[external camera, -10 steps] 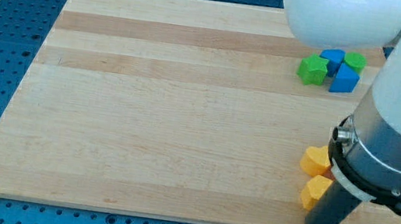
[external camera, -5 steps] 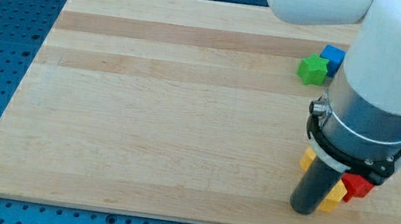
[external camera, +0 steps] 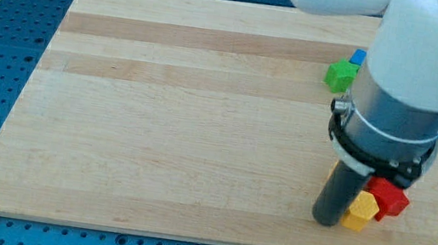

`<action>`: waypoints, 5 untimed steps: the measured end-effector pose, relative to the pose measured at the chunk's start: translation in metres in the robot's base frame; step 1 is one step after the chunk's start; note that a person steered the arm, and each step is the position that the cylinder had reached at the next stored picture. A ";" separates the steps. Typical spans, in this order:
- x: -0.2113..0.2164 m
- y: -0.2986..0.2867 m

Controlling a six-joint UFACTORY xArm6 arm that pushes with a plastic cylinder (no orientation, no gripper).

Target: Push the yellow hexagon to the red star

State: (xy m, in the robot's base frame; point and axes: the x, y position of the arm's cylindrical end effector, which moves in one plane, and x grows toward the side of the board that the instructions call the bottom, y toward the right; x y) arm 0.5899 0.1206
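Note:
My tip (external camera: pixel 325 221) rests on the board near the view's bottom right. A yellow block (external camera: pixel 359 213), its shape partly hidden by the rod, lies right against the tip's right side. A red block (external camera: pixel 387 198), only partly visible, touches the yellow block's upper right. The arm's wide body hides the area just above them; a sliver of another yellow block (external camera: pixel 334 167) shows at the rod's left edge.
A green block (external camera: pixel 341 74) and a blue block (external camera: pixel 357 56) sit near the view's top right, partly behind the arm. The board's bottom edge (external camera: pixel 186 236) runs just below the tip. A blue perforated table surrounds the board.
The arm has shifted left. The tip moved from below the lower yellow block to its left. The red block has come into view beside the lower yellow block.

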 end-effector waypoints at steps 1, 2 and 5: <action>0.021 0.003; 0.023 0.029; 0.007 0.044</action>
